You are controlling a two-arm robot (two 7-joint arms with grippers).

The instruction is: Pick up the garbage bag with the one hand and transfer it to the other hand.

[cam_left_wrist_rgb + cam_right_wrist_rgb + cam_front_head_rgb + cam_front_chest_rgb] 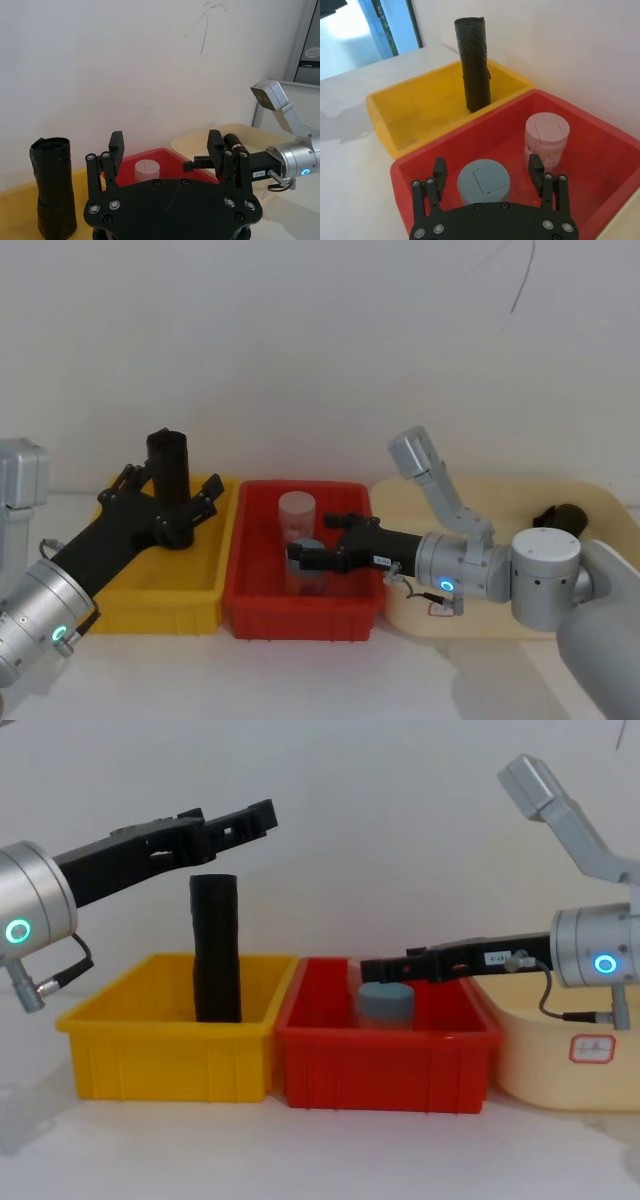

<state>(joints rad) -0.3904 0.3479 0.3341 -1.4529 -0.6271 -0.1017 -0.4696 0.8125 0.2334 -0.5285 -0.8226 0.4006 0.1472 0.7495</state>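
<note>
Garbage bag stands upright in yellow bin, ungripped. Left gripper hovers in front of it, off to one side, w/ fingers spread, holding still. Right gripper, also spread, moves slowly over red bin.

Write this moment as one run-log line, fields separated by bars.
garbage bag: upright in yellow bin | left end effector: open, in front of bag, off to one side, no grasp | right end effector: open, over red bin
</note>
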